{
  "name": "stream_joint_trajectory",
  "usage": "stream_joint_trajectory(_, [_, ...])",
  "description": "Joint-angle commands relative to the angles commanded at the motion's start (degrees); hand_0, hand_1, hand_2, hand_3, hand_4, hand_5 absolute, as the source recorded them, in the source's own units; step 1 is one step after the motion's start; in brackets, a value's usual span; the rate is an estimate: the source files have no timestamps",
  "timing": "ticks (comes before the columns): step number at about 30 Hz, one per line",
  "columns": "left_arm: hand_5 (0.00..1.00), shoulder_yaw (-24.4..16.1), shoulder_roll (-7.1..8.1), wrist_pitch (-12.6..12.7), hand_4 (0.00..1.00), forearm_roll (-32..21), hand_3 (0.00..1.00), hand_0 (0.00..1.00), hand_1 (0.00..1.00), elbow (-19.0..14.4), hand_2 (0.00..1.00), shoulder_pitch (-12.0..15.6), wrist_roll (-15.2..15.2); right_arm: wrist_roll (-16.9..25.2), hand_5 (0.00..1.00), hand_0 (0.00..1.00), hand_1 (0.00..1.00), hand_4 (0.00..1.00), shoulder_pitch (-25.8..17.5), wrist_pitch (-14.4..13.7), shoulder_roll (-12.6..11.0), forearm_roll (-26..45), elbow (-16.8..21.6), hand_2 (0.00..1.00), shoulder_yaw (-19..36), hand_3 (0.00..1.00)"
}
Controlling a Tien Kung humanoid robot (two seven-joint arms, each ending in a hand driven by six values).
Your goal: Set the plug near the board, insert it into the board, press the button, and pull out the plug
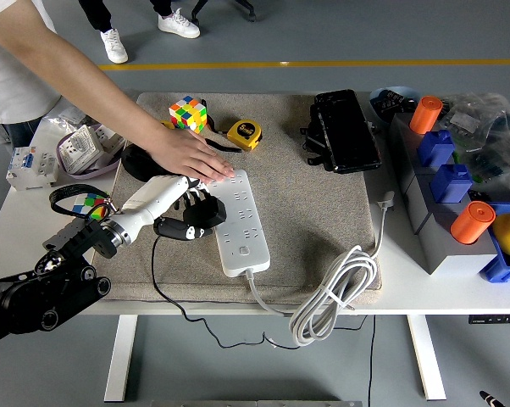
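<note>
Plug [201, 214] sits in our left hand [177, 208], fingers curled around it, at the left edge of the white board [241, 222] on the desk [407, 280]; we can't tell if it's seated. Beyond, a person's hand [190, 157] presses the board's far end.

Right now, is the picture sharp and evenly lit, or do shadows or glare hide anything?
Head view: light is soft and even, and focus is sharp across the table. The white power strip shows no glare. The black plug and the left hand's dark fingers merge, hiding the grip's detail.
</note>
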Motion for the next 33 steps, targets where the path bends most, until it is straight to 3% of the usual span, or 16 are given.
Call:
stream_joint_trajectory(5, [0.011,-0.12,0.01,-0.24,0.807,0.6,0.572,0.352,0.516,-0.14,0.553,0.05,0.26,0.04,0.527,0.645,0.694,0.87,0.03,0.0,0.01,-0.11,0.1,0.698,0.08,0.599])
stream_joint_trajectory(6, [0.03,-0.17,0.02,-0.36,0.888,0.73,0.579,0.358,0.524,-0.19,0.564,0.06,0.35,0.04,0.526,0.645,0.694,0.869,0.02,0.0,0.01,-0.14,0.12,0.698,0.1,0.599])
stream_joint_trajectory(17, [0.032,-0.38,0.17,-0.96,0.907,1.33,0.579,0.362,0.526,-0.48,0.567,0.11,0.64,0.06,0.523,0.646,0.694,0.869,0.06,0.02,0.0,-0.15,0.1,0.699,0.18,0.599])
stream_joint_trajectory(18, [0.091,-0.4,0.18,-1.01,0.998,1.34,0.582,0.366,0.526,-0.5,0.575,0.11,0.66,0.07,0.522,0.645,0.694,0.869,0.06,0.03,0.0,-0.14,0.09,0.699,0.19,0.598])
stream_joint_trajectory(29, [0.135,-0.8,0.31,-1.14,0.998,1.56,0.593,0.357,0.535,-0.48,0.576,0.37,0.95,0.15,0.521,0.645,0.694,0.87,0.07,0.13,0.01,-0.15,0.17,0.698,0.21,0.599])
stream_joint_trajectory(30, [0.168,-0.88,0.32,-1.17,0.998,1.5,0.615,0.396,0.581,-0.49,0.59,0.43,0.95,0.15,0.519,0.646,0.694,0.87,0.05,0.15,0.01,-0.14,0.15,0.698,0.18,0.599])
stream_joint_trajectory(33, [0.168,-1.12,0.35,-1.08,0.998,1.3,0.615,0.396,0.581,-0.5,0.59,0.54,0.86,0.16,0.519,0.646,0.694,0.87,0.03,0.2,0.01,-0.11,0.12,0.698,0.13,0.599])
